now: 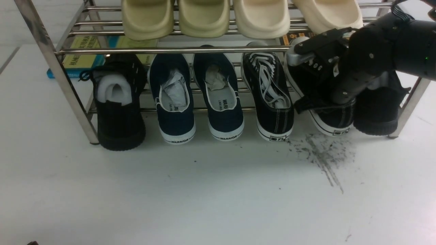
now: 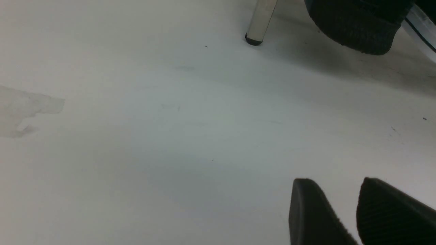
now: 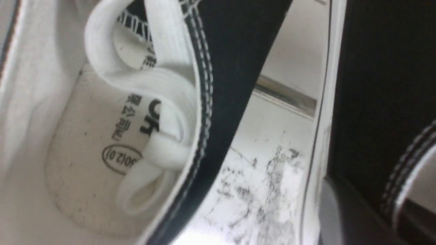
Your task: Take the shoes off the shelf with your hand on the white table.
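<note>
Two black sneakers (image 1: 272,102) with white laces sit side by side on the lower tier of the shelf (image 1: 170,50), toward its right end, heels facing front. The right gripper (image 1: 315,102) is down on the sneaker nearer that end; whether it is clamped cannot be told. The left gripper (image 2: 351,207) hangs over the white table (image 1: 204,190) near the shelf's left front corner, fingers slightly apart, empty.

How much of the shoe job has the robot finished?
Nothing is finished yet: both shoes sit in the shelf's lower tier. The right gripper is at the right-hand shoe's opening; whether it is clamped cannot be told. Left: pull both onto the white table.
</note>
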`<action>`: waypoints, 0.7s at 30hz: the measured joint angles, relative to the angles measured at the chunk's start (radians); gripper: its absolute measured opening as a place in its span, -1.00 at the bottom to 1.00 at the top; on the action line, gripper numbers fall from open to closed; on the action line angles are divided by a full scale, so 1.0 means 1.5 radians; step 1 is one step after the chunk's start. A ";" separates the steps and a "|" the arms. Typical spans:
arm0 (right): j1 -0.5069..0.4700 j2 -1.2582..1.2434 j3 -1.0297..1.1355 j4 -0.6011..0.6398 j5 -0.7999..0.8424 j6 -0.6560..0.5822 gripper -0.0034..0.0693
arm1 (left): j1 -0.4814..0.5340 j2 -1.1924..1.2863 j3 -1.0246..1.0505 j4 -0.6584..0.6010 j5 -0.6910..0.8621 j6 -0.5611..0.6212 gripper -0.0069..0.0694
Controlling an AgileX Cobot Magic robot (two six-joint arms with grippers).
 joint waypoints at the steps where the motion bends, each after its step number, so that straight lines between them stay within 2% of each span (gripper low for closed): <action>1: 0.000 -0.007 0.000 0.001 0.021 -0.001 -0.90 | 0.000 0.000 0.000 0.000 0.000 0.000 -0.19; 8: -0.001 -0.111 0.000 0.048 0.146 -0.004 -0.90 | 0.000 0.000 0.000 0.000 0.000 0.000 -0.19; 21: -0.001 -0.270 0.001 0.163 0.299 -0.041 -0.89 | 0.000 0.000 0.000 0.000 0.000 0.000 -0.19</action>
